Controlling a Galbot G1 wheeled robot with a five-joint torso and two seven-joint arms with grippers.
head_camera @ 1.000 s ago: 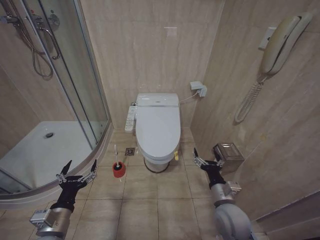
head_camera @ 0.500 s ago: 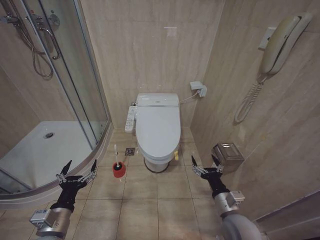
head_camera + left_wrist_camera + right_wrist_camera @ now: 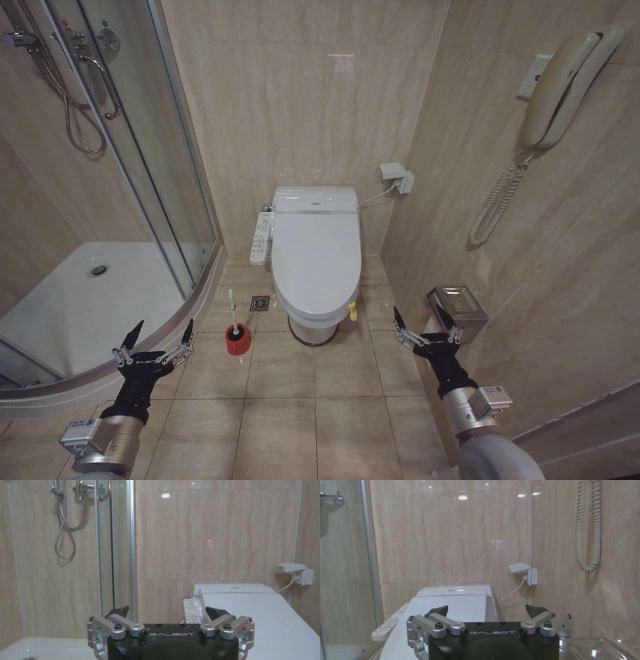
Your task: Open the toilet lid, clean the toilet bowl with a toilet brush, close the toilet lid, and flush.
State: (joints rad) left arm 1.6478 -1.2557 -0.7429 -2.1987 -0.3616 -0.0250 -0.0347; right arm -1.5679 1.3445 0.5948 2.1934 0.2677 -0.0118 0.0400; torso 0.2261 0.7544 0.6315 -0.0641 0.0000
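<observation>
The toilet lid (image 3: 316, 248) is down, a smooth white oval against the back wall; it also shows in the left wrist view (image 3: 260, 618) and the right wrist view (image 3: 447, 611). The toilet bowl is hidden beneath it. The toilet brush (image 3: 232, 312) stands in its red holder (image 3: 238, 341) on the floor left of the toilet. My left gripper (image 3: 158, 337) hangs open near the shower edge, below-left of the brush. My right gripper (image 3: 426, 326) is open, low and right of the toilet, beside a metal toilet-paper holder.
A glass shower enclosure with a white tray (image 3: 90, 300) fills the left side. A metal toilet-paper holder is mounted on the right wall, a wall phone (image 3: 562, 90) above it. A control panel (image 3: 261, 237) lies on the toilet's left. Tiled floor in front is open.
My right gripper has shifted to the right and slightly lower. The left arm, toilet and brush have stayed put.
</observation>
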